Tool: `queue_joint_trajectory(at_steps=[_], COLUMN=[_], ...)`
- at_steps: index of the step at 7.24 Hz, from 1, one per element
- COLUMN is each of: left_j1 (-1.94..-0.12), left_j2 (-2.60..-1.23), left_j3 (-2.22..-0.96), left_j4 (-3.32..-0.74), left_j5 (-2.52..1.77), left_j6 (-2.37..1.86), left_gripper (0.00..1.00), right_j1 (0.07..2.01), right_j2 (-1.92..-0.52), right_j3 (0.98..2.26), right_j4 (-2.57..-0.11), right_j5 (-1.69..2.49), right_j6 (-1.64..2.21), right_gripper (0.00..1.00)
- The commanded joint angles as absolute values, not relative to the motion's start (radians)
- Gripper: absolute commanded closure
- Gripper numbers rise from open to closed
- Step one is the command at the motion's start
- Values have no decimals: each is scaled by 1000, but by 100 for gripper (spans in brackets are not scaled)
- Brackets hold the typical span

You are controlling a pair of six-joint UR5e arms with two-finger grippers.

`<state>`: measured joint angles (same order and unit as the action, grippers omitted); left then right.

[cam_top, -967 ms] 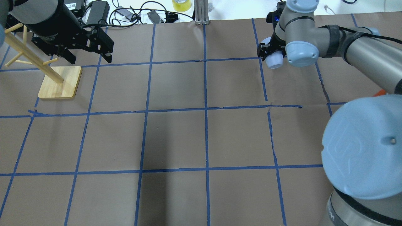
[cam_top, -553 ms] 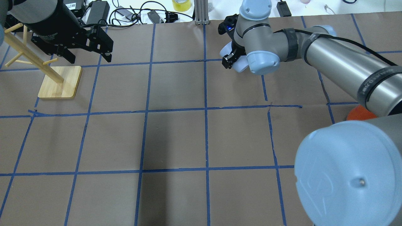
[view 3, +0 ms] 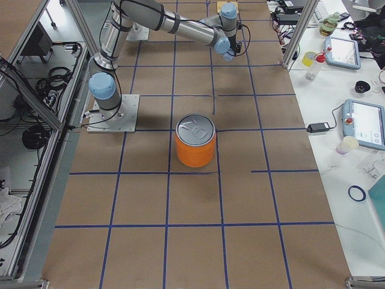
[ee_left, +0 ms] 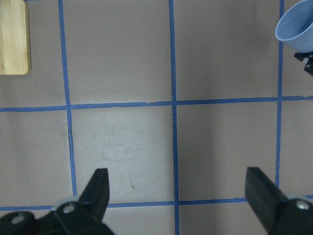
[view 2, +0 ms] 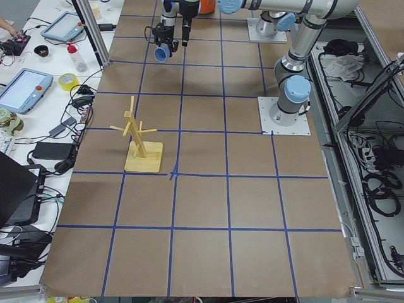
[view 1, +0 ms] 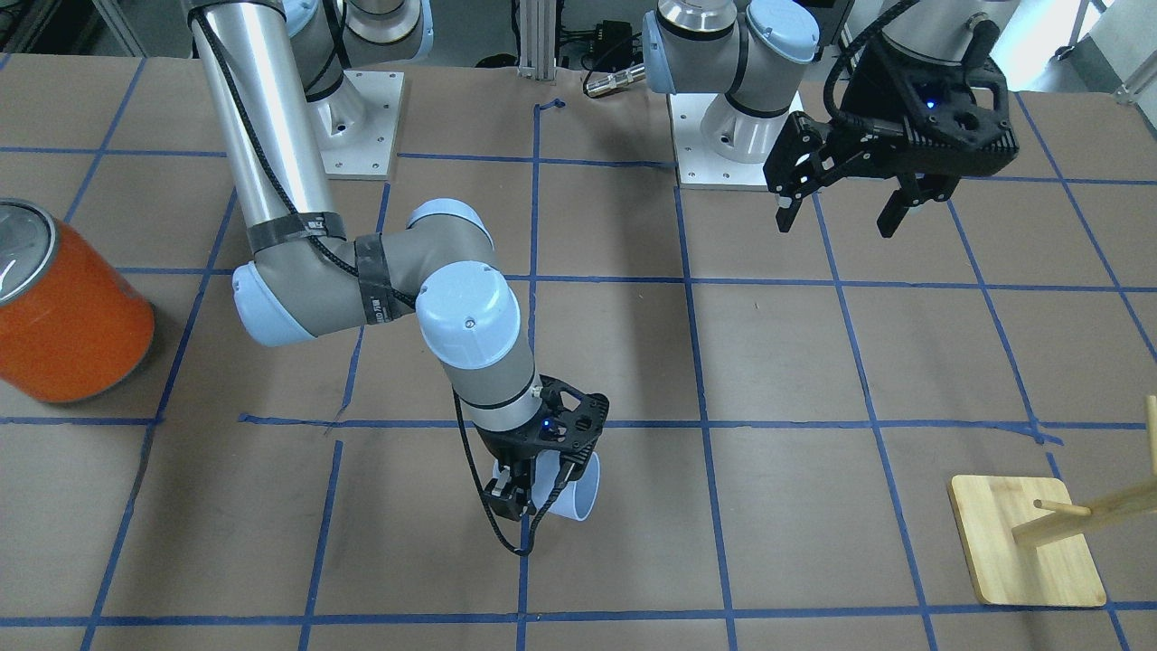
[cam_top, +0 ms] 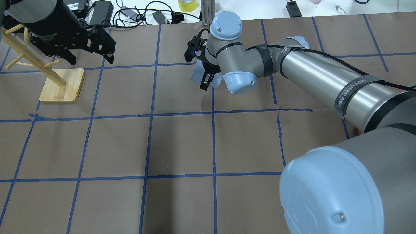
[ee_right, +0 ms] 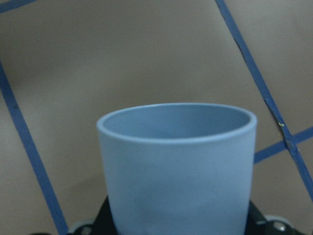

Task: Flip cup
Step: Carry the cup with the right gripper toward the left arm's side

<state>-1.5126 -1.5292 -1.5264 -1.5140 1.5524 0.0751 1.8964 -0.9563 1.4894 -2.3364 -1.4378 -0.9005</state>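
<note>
The pale lavender-blue cup [view 1: 577, 491] is held in the air by my right gripper [view 1: 540, 493], which is shut on its sides. The cup is tilted on its side above the far middle of the table. It shows in the overhead view [cam_top: 196, 74], in the exterior left view [view 2: 163, 53], at the top right of the left wrist view [ee_left: 296, 28], and close up in the right wrist view [ee_right: 178, 161] with its open mouth visible to the camera. My left gripper [cam_top: 92, 60] is open and empty, hovering beside the wooden rack; it also shows in the left wrist view [ee_left: 178, 178] and the front view [view 1: 836, 217].
A big orange can [view 1: 68, 307] with a silver top stands on the robot's right side of the table, also in the exterior right view [view 3: 195, 141]. A wooden peg rack [cam_top: 61, 84] on a square base stands at the far left. Cables and gear lie beyond the far edge.
My right arm has carried the cup leftward across the far side of the table, from the right squares to the centre line. The left arm has barely moved.
</note>
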Motion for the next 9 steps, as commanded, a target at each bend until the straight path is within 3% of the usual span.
queue_joint_trajectory(at_steps=[1,5,6,7,8,9], left_j1=[-1511,-1513,-1513,-1513,-1513,-1513], left_j2=[-1528,-1528,-1528,-1528,-1528,-1528], left_j3=[-1528,-1528,-1529,-1528,-1529,-1529], left_j4=[-1516,-1514,-1514,-1514,-1513,-1514], left_j5=[1552,1552,1552,1551,1551,1552], left_j6=[75,75,75,75,75,74], left_gripper=[0,0,0,0,0,0], right_j1=[1963,1990,1990,1990,1990,1990], right_j2=[-937,-899,-897,-894,-894,-891], right_j3=[1489,1491,1490,1491,1490,1489], right_j4=[-2338,-2336,-2336,-2335,-2335,-2335], right_j5=[-1448,-1445,-1439,-1439,-1437,-1431], right_j6=[-1031,-1086,-1104,-1104,-1104,-1104], right_gripper=[53,43,37,24,23,9])
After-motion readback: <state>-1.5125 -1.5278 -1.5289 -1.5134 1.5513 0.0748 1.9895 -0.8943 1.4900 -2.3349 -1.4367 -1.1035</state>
